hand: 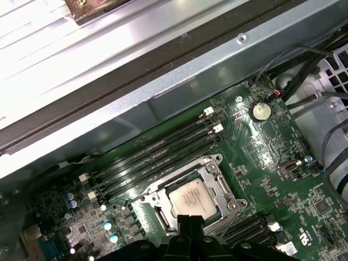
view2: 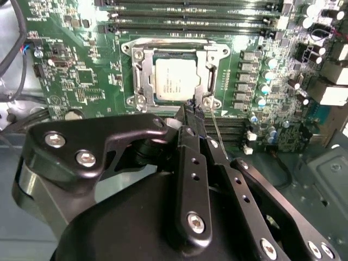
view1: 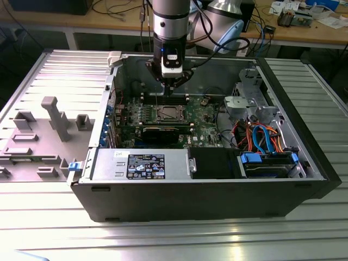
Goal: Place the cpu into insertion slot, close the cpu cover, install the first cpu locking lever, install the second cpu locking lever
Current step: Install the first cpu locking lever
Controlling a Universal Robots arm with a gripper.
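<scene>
With its black fingers (view2: 187,147) drawn narrow, tips all but meeting, the hand (view2: 191,109) hangs low over one corner of the insertion slot (view2: 133,51); I cannot tell whether anything is pinched between the tips. A thin metal lever (view2: 216,129) slants just beside them, raised from the socket frame. The cpu (view2: 175,81) sits in the slot, its dull silver top showing through the window of the cpu cover (view2: 142,73), which lies flat around it. Both wrist views show the socket on the green motherboard (view2: 81,76), with long black memory slots (hand: 157,157) running just beside it and a coin battery (hand: 260,111) farther off. In the exterior view the arm reaches straight down into the open computer case (view1: 217,196), a grey power supply (view1: 141,163) along its near wall, all on a ribbed metal worktop (view1: 163,239).
</scene>
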